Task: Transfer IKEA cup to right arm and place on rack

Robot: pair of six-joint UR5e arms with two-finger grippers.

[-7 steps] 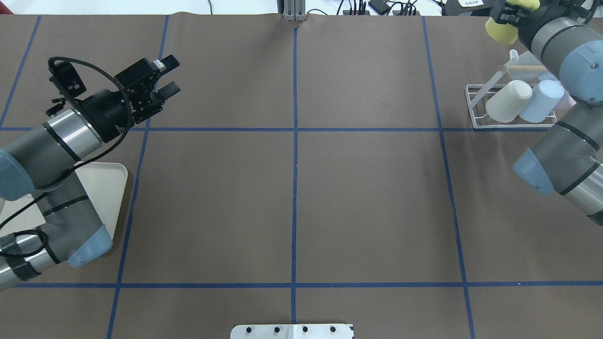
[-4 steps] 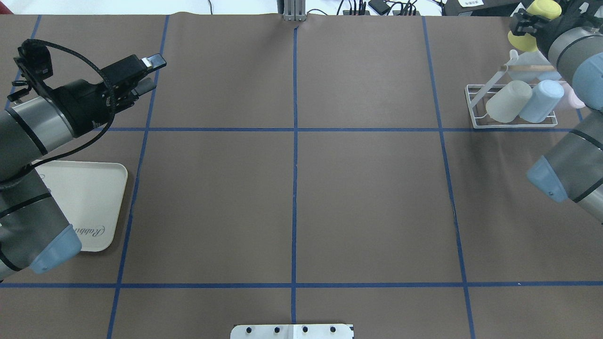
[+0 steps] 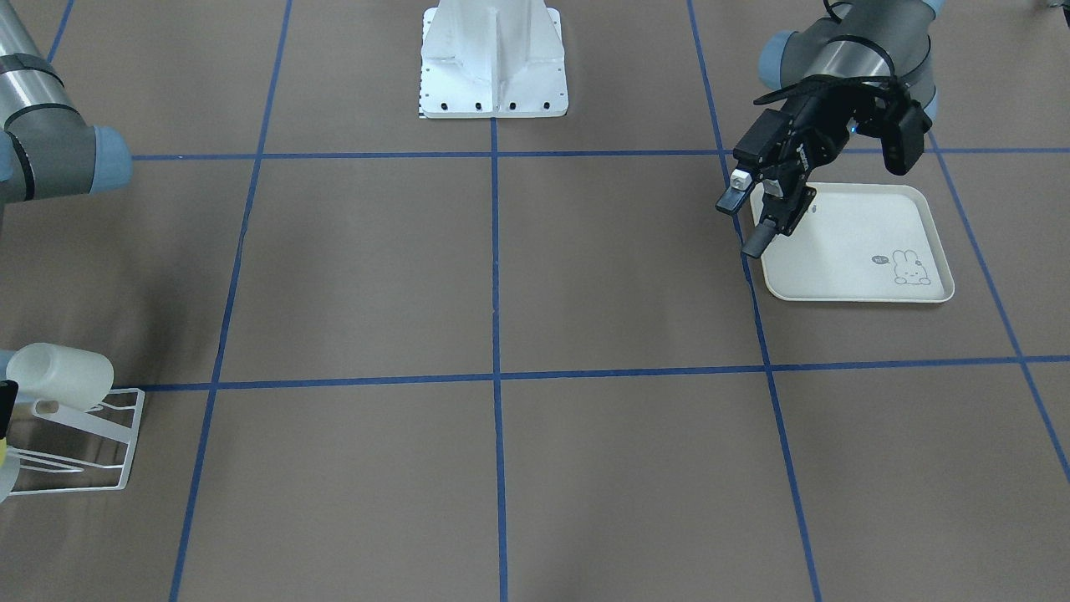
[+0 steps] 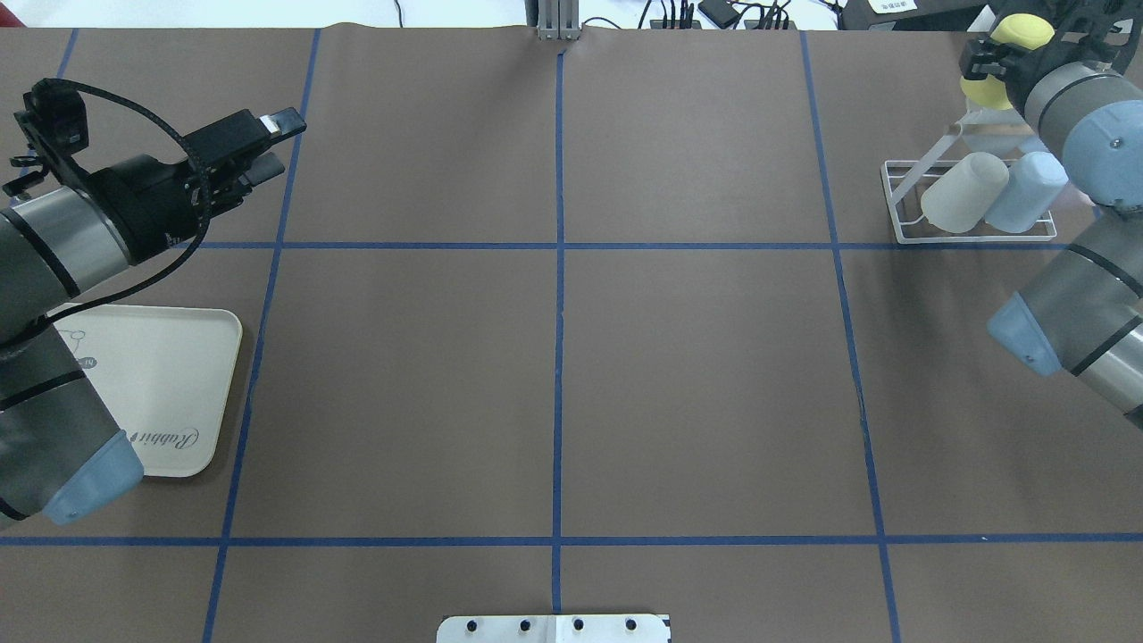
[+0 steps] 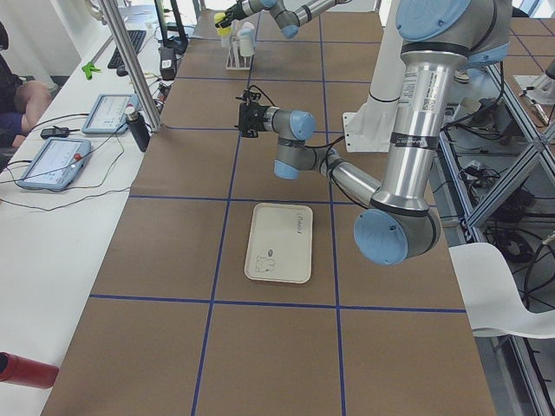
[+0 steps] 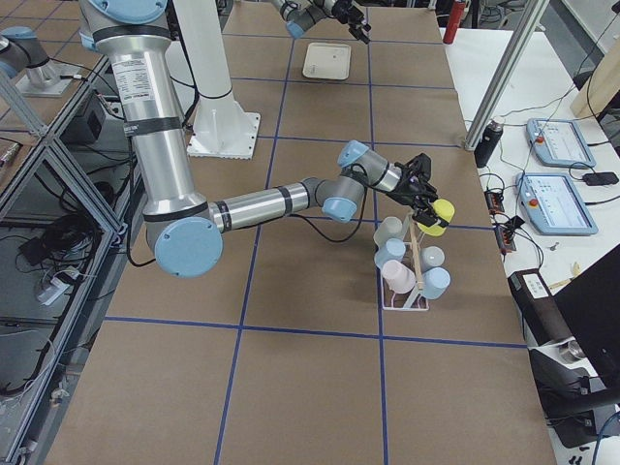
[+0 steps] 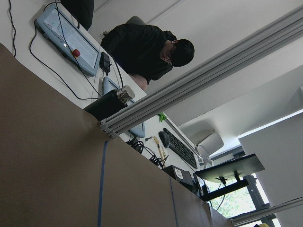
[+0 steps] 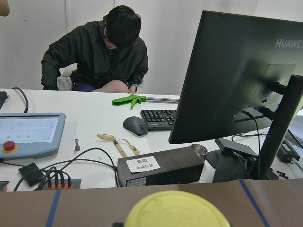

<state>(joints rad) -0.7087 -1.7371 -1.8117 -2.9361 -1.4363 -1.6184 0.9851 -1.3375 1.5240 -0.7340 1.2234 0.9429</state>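
The IKEA cup point(image 4: 1023, 29) is yellow and lies on its side, with my right gripper point(image 4: 993, 59) shut on it. It hangs at the far end of the white wire rack point(image 4: 902, 234), close to the rack's wooden peg point(image 6: 417, 254). In the exterior right view the cup point(image 6: 442, 215) is just above the rack's top. The right wrist view shows only the cup's round yellow end point(image 8: 177, 212). My left gripper point(image 4: 281, 143) is open and holds nothing, above the table's far left, beyond the cream tray point(image 4: 179, 384).
The rack holds a cream cup point(image 4: 963, 192), a pale blue cup point(image 4: 1027, 189) and a pink cup point(image 6: 398, 278). A person sits beyond the far table edge, among a monitor point(image 8: 236, 75), keyboards and tablets. The robot's white base point(image 3: 493, 58) stands at the near edge.
My right arm has carried the yellow cup to the right, over the rack's far end. My left arm has drawn back to the left, uncovering the tray; its gripper is still open.
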